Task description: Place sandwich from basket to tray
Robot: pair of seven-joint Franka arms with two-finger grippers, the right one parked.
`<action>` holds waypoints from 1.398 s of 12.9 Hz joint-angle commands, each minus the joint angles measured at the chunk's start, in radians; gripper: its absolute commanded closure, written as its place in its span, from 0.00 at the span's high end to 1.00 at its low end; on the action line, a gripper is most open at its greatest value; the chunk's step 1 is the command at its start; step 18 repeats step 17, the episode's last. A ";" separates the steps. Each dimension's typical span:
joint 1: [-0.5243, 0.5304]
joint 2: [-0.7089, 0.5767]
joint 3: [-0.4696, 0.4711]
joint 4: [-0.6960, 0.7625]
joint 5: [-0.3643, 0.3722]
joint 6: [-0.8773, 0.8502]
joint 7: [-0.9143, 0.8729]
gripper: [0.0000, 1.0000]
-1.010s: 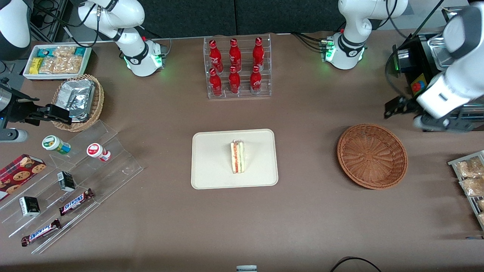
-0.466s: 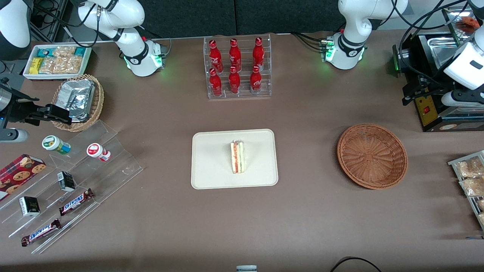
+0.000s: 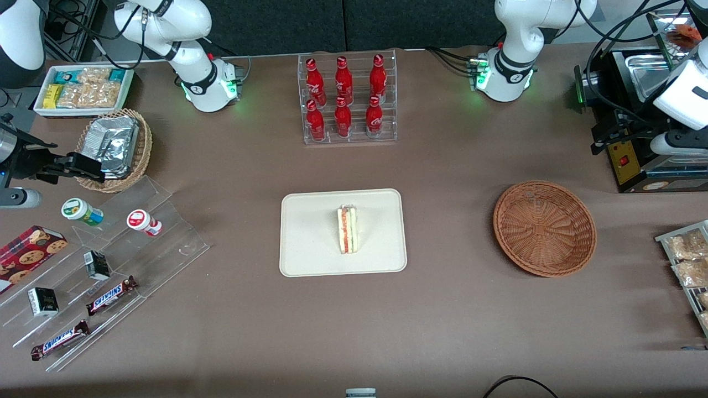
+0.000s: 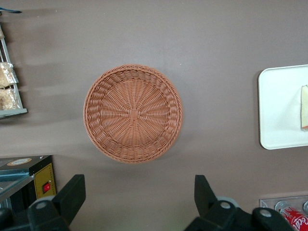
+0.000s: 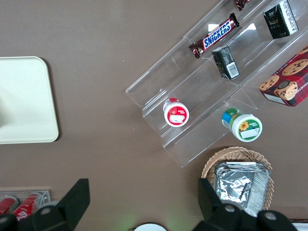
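Note:
The sandwich [image 3: 348, 229], a white wedge with red and green layers, lies on the cream tray [image 3: 310, 232] at the table's middle. Its edge [image 4: 304, 107] and the tray [image 4: 281, 108] also show in the left wrist view. The reddish-brown wicker basket [image 3: 545, 228] holds nothing and sits toward the working arm's end; its whole bowl [image 4: 133, 113] is visible from the wrist. My gripper [image 3: 608, 138] hangs high, farther from the front camera than the basket and beside the black appliance. It is open [image 4: 138, 192], fingers wide apart, nothing between them.
A black appliance with a red switch [image 3: 624, 161] stands next to the gripper. A rack of snack bags [image 3: 686, 265] sits nearer the camera. A red bottle rack [image 3: 347, 99] stands farther back. An acrylic stand [image 3: 110, 276], foil-packet basket [image 3: 113, 148] and snack box [image 3: 83, 91] lie toward the parked arm's end.
The left arm has risen almost straight up. In the last half second it barely shifted. Sandwich, tray and basket have not moved.

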 commanded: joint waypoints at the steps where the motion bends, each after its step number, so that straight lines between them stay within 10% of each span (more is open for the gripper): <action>1: 0.065 0.019 -0.063 0.048 0.008 -0.034 -0.014 1.00; 4: 0.231 0.021 -0.228 0.072 0.002 -0.053 -0.014 1.00; 18: 0.230 0.151 -0.235 0.283 -0.026 -0.257 -0.073 1.00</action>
